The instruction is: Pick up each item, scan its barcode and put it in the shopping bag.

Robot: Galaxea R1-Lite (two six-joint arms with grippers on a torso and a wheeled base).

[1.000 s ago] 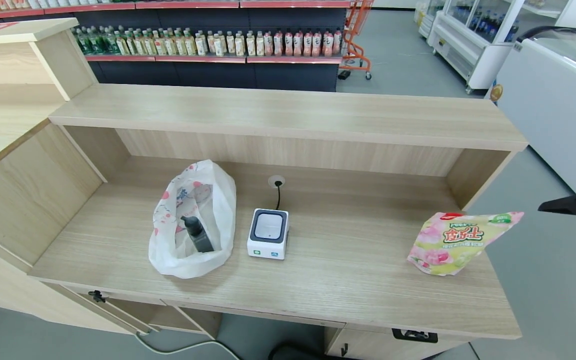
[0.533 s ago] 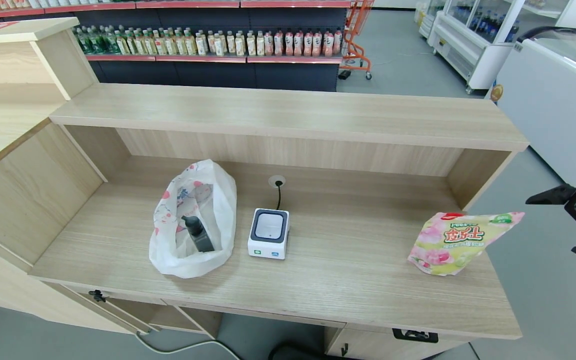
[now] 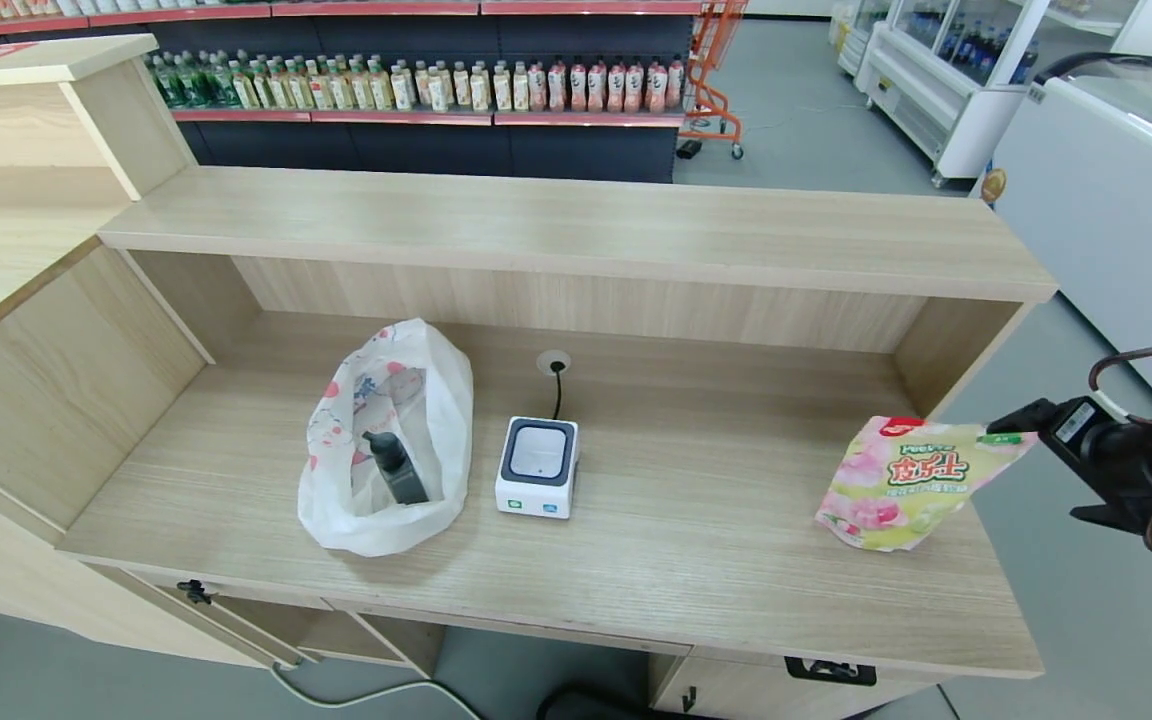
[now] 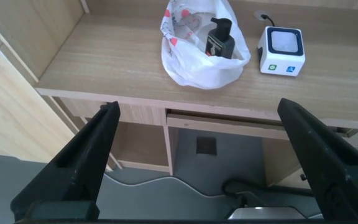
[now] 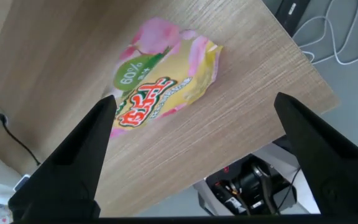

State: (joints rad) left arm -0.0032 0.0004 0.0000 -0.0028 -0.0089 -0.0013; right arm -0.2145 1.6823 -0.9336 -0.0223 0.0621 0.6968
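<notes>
Right tool [image 3: 1036, 467], jaws apart, hovers just right of the pouch [image 3: 901, 485] at the counter's [image 3: 696, 500] right end; left tool [image 4: 199, 104] likewise apart.

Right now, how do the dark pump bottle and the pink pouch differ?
The dark pump bottle sits inside the shopping bag; the pink pouch lies bare on the counter near its right end. The bottle is dark and slim; the pouch is pink, yellow and flat. Both are at the same counter.
</notes>
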